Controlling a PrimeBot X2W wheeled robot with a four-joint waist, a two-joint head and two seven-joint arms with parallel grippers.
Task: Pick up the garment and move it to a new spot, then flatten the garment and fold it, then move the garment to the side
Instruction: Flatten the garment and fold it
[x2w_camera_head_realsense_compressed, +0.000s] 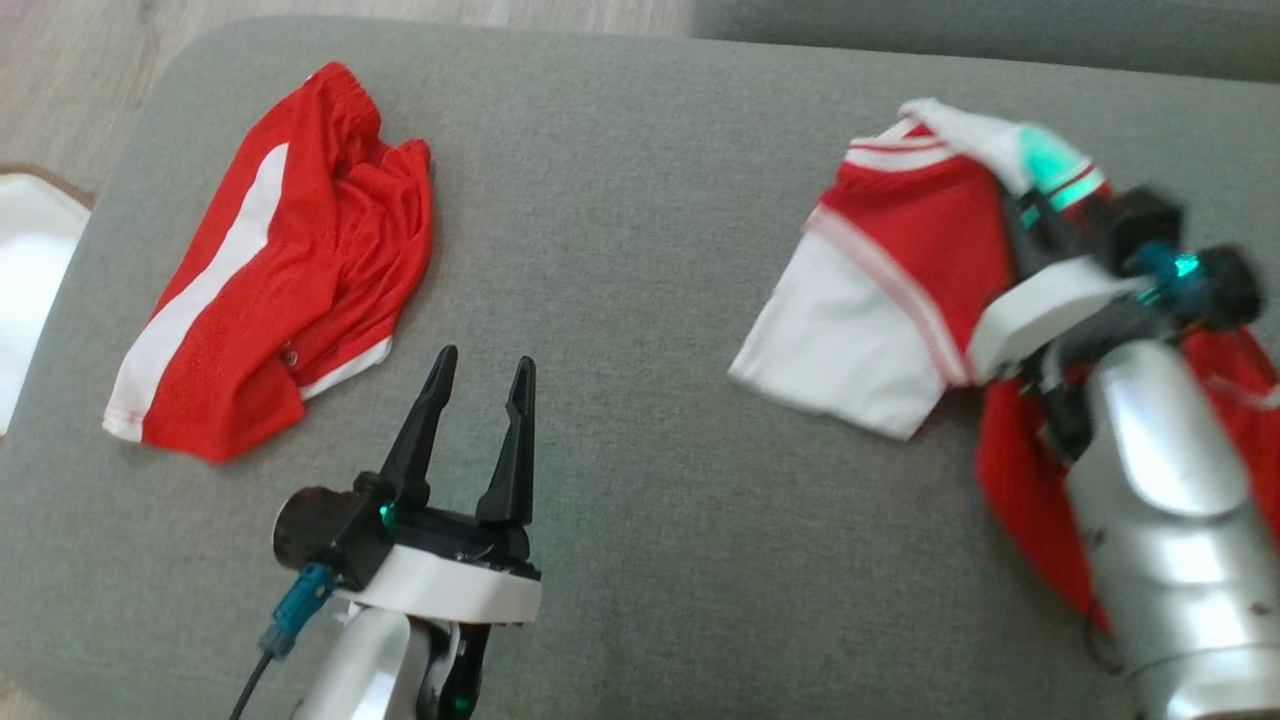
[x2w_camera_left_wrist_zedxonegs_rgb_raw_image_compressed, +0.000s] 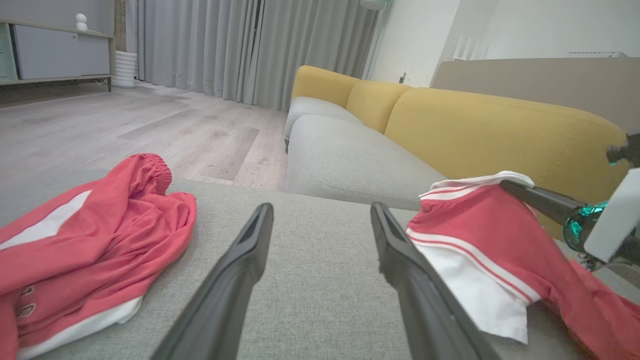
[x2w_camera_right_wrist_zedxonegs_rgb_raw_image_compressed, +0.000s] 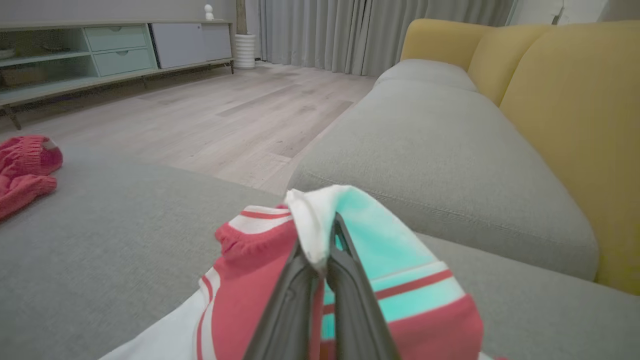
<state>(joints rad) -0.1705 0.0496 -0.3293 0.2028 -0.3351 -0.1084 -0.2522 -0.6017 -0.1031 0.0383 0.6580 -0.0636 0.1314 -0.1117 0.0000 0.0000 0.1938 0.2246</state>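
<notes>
The right hand (x2w_camera_right_wrist_zedxonegs_rgb_raw_image_compressed: 322, 250) is pinched tight on the white edge of the red and white shirt (x2w_camera_head_realsense_compressed: 900, 250). The rest of the shirt droops under this hand onto the grey cushion (x2w_camera_head_realsense_compressed: 640, 300). The left hand (x2w_camera_head_realsense_compressed: 486, 356) is wide and holds nothing. The red shorts (x2w_camera_head_realsense_compressed: 290, 270) lie to its left, not touching.

Red shorts (x2w_camera_head_realsense_compressed: 270, 270) lie on grey upholstery (x2w_camera_head_realsense_compressed: 640, 300) near a yellow-backed sofa (x2w_camera_left_wrist_zedxonegs_rgb_raw_image_compressed: 475, 130).
</notes>
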